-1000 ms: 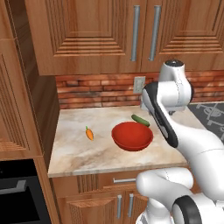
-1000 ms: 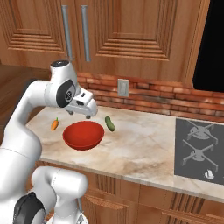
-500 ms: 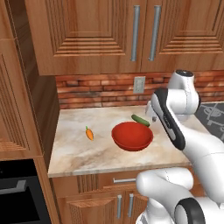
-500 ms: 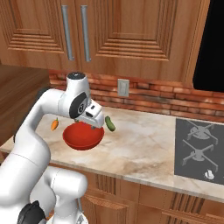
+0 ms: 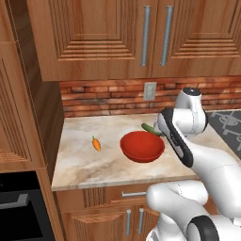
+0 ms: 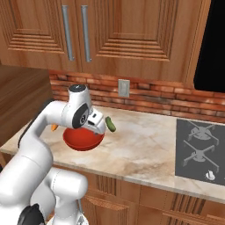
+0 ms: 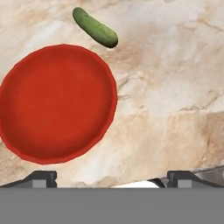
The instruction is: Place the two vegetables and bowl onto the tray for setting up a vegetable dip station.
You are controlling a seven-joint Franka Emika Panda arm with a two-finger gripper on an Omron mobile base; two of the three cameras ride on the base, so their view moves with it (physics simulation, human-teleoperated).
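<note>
The two-finger gripper [image 7: 112, 177] on the white arm stands with its dark fingertips [image 7: 41, 177] spread wide and nothing between them, looking down from above the marble counter [image 7: 175, 87] beside the wide, glossy red bowl [image 7: 57, 103]. The bowl sits upright and empty near the counter's front; the dark green cucumber-like vegetable [image 7: 95, 27] lies just off its rim on the far side, close but apart. The small orange carrot with a green top [image 5: 96, 143] lies well to the bowl's left in the left base view. The blue tray cannot be seen in these frames. The step in hand looks like an approach to a first pick, probably the bowl by its rim: turn the wrist so the fingers close across the rim, centre over its edge, and descend clear of the cucumber so it doesn't get nudged.
</note>
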